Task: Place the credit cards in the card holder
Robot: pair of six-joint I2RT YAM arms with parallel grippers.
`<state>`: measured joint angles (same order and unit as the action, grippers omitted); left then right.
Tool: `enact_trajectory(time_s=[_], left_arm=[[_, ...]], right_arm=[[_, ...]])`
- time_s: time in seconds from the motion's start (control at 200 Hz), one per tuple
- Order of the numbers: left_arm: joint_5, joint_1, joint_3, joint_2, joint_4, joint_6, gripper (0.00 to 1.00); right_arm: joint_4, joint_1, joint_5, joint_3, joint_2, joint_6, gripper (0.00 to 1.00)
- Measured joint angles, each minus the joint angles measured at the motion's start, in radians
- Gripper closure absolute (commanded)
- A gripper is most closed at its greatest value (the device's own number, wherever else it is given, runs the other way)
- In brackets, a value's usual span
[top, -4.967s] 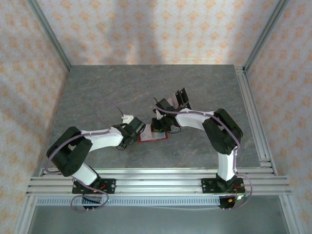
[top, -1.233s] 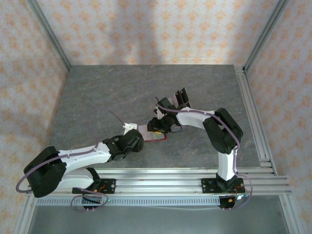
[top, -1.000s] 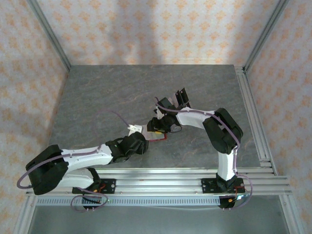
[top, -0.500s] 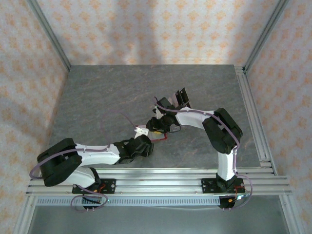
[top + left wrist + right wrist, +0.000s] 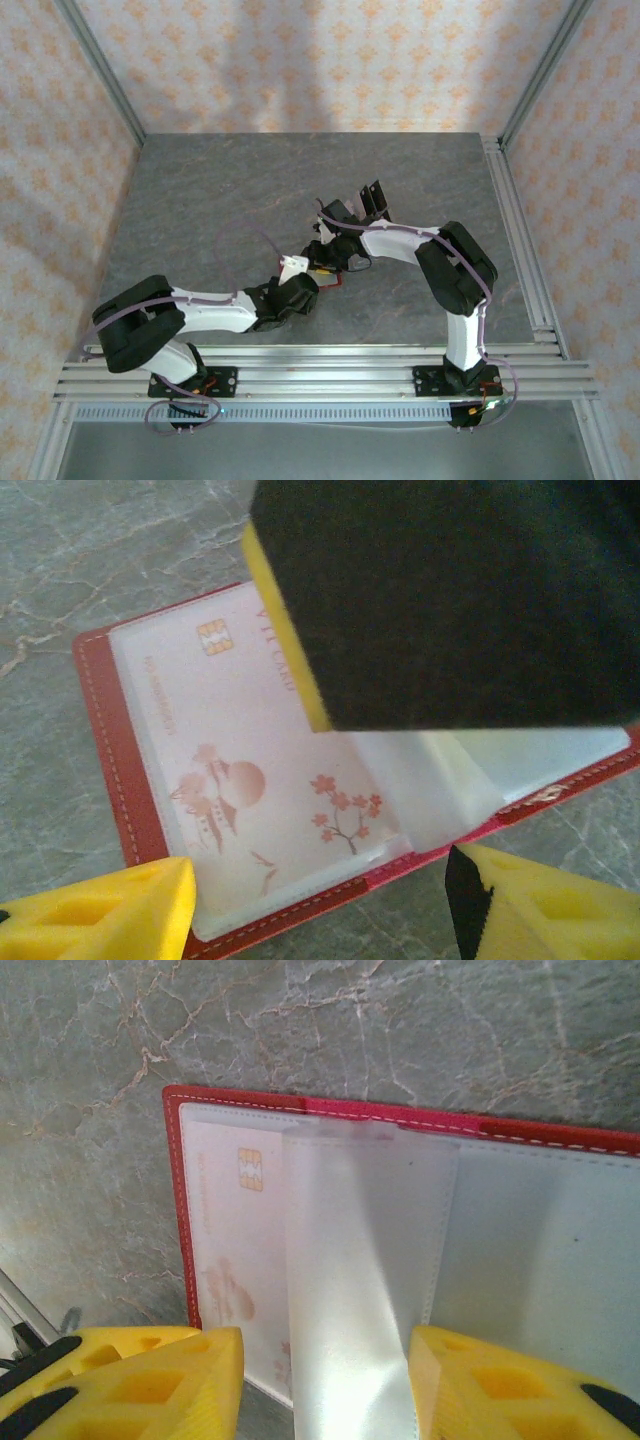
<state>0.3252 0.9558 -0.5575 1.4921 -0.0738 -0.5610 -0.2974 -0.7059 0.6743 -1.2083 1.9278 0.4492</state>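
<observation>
The red card holder [image 5: 331, 281] lies open on the table between both grippers. A pale credit card [image 5: 230, 760] with a gold chip and pink print sits inside its left clear pocket [image 5: 235, 1230]. My left gripper [image 5: 320, 910] hovers open over the holder's near red edge [image 5: 100, 740], its yellow fingertips apart with nothing held. My right gripper [image 5: 325, 1380] is open over the holder [image 5: 180, 1210]. A translucent pocket leaf [image 5: 360, 1280] rises between its fingers, with a gap on the left side. That gripper's dark finger [image 5: 450, 600] hides the holder's far part.
Two dark cards [image 5: 372, 198] sit on the grey stone table [image 5: 200, 200] just beyond the right arm. Aluminium rails run along the near edge [image 5: 320, 365] and right side [image 5: 520, 230]. Patterned walls close in the back and sides.
The left arm has swung its gripper to the right, up to the holder's near edge. The right arm and the holder have stayed put.
</observation>
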Motion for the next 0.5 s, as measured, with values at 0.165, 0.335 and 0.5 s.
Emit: enact_trajectory(time_s=[0.165, 0.335, 0.5], left_arm=[[0.043, 0.000, 0.000, 0.002, 0.001, -0.019, 0.32], [0.078, 0.000, 0.000, 0.002, 0.001, -0.034, 0.32], [0.084, 0.000, 0.000, 0.002, 0.001, -0.042, 0.32]], right_arm=[[0.000, 0.000, 0.000, 0.000, 0.000, -0.001, 0.53], [-0.001, 0.001, 0.000, -0.001, 0.000, -0.001, 0.53], [-0.002, 0.013, -0.005, -0.006, -0.005, 0.000, 0.53]])
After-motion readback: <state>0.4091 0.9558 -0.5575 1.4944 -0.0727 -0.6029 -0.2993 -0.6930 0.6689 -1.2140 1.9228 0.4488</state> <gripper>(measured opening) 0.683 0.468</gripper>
